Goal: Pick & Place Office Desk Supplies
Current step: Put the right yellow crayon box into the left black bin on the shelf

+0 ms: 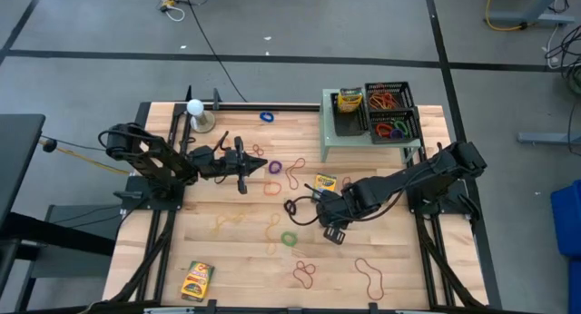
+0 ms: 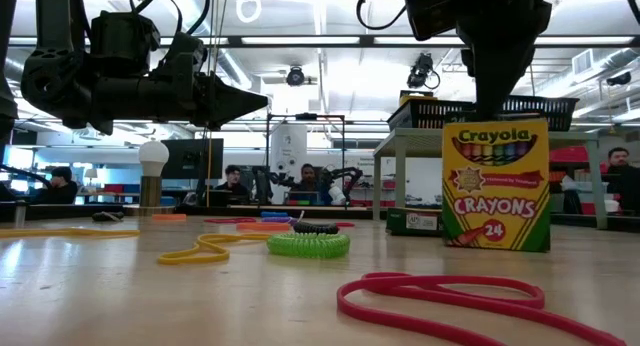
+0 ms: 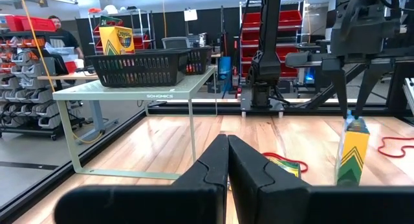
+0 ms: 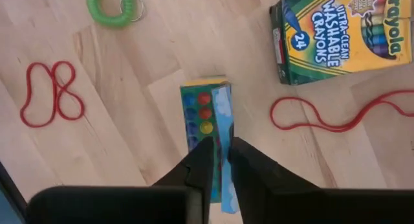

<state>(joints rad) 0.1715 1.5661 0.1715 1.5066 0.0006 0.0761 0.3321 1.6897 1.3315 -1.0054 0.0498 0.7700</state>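
Upright crayon box (image 4: pixel 208 120) pinched at its top by right pincer (image 4: pixel 218 160).

- Setting: a robotics lab or workshop — a butcher-block table (image 1: pixel 236 260) on a grey taped floor (image 1: pixel 300 24).
- Cables (image 1: pixel 195 14) trail across that floor.
- Beyond the table: shelving with red bins (image 3: pixel 272 30), parts racks (image 3: pixel 26 81) and ceiling strip lights (image 2: pixel 330 41).
- People seated at workstations (image 2: pixel 270 186) — other robot arms stand among them.
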